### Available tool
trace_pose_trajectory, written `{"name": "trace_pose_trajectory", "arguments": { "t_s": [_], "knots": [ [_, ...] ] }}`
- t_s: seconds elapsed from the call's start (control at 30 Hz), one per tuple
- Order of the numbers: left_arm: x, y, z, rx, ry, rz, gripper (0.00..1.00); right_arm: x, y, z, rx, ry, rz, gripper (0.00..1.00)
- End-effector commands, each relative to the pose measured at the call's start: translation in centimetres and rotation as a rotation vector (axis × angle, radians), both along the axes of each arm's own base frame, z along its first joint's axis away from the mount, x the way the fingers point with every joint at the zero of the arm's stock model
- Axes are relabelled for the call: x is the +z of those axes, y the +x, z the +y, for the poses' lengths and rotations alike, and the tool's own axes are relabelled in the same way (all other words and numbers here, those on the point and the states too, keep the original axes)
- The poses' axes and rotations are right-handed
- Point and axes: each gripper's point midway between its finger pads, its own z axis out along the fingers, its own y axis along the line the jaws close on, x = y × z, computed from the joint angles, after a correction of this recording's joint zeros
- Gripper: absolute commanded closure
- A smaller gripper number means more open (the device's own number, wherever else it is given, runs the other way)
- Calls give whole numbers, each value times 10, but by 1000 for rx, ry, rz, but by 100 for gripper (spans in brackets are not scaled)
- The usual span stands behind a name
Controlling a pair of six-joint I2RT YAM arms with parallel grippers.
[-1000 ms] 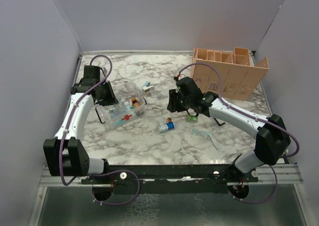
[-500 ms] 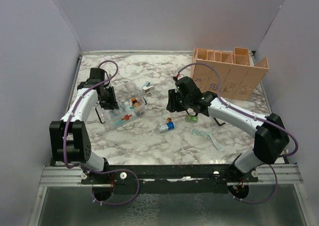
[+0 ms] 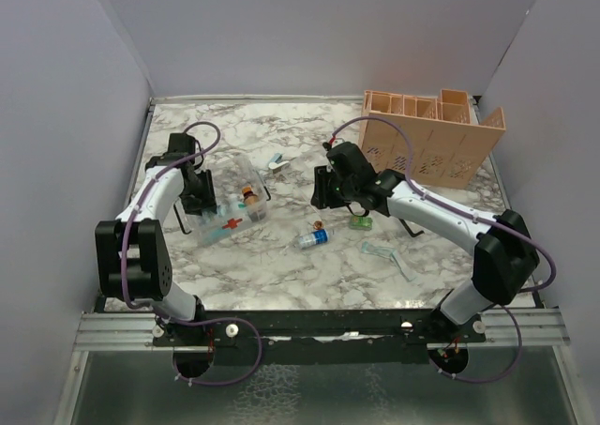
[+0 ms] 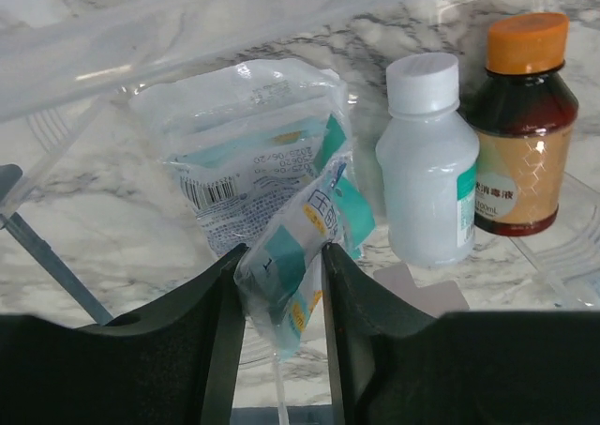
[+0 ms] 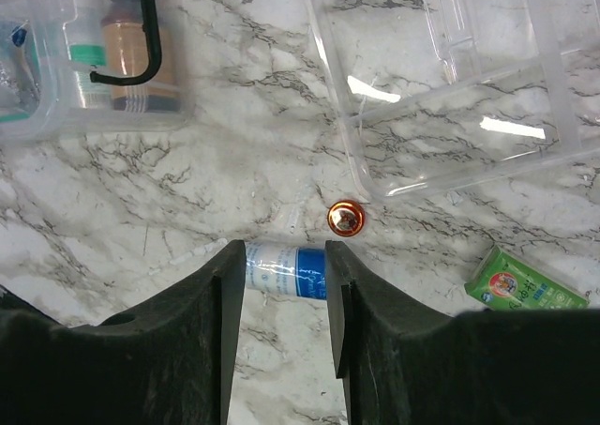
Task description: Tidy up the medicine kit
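Small clear plastic rectangular medicine kit [image 3: 244, 174] w/ black handle & red cross mark sits open on white-grey marble tabletop [image 3: 281, 284], left of centre, just in front of L arm. L pincer [image 4: 284, 256] reaches into kit. A small clear sachet w/ teal-and-white print [image 4: 300, 228] stands between its fingers, touching both; can't tell if it's grasped or let go. Behind the sachet lies a larger clear pouch [image 4: 234, 144]. To the right inside kit stand a white plastic bottle [image 4: 427, 176] & a brown bottle w/ orange cap [image 4: 520, 144], side by side, upright.

R pincer [image 5: 284, 251] hangs released, nothing in it, above a small blue-and-white tube lying on tabletop w/ a separate round copper-orange item beside it. Green flat packet [image 5: 516, 282] lies near, to one side. Peach slotted organizer [image 3: 431, 139] stands at far right, well apart from kit.
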Motion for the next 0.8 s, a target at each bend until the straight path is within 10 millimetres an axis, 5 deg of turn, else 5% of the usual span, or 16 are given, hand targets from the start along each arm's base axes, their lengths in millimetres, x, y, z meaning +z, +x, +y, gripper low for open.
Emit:
{"name": "trace_pose_trajectory", "arguments": {
  "t_s": [0.0, 0.47, 0.77],
  "knots": [
    [3, -5, 30, 36, 153, 46, 59, 8, 6, 8, -7, 27, -7, 61],
    [42, 10, 39, 113, 193, -35, 48, 5, 7, 9, -9, 24, -5, 61],
    [34, 10, 23, 98, 116, -31, 64, 5, 6, 7, -11, 27, -15, 61]
  ]
}}
